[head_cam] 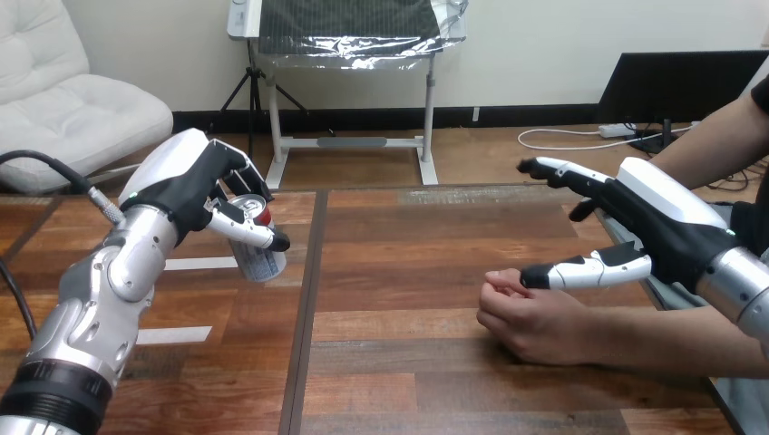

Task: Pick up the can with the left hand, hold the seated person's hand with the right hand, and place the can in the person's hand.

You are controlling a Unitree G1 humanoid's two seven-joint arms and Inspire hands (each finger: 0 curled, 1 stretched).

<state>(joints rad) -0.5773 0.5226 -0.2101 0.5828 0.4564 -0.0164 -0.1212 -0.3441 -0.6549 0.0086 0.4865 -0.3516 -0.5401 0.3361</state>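
Note:
My left hand (195, 186) is shut on a silver can (257, 245), its fingers and thumb wrapped round the can's upper part; the can is upright at the left of the table, and I cannot tell whether it is lifted off the wood. The person's hand (535, 319) rests on the table at the right, loosely curled, with its forearm running off to the right. My right hand (653, 227) is open above and just behind it, fingers straight and pointing left, thumb reaching toward the person's knuckles without curling round them.
The wooden table (399, 299) has a dark seam down its middle and two white tape strips (199, 264) near my left arm. The person's grey-clothed legs show past the table's right edge (653, 288).

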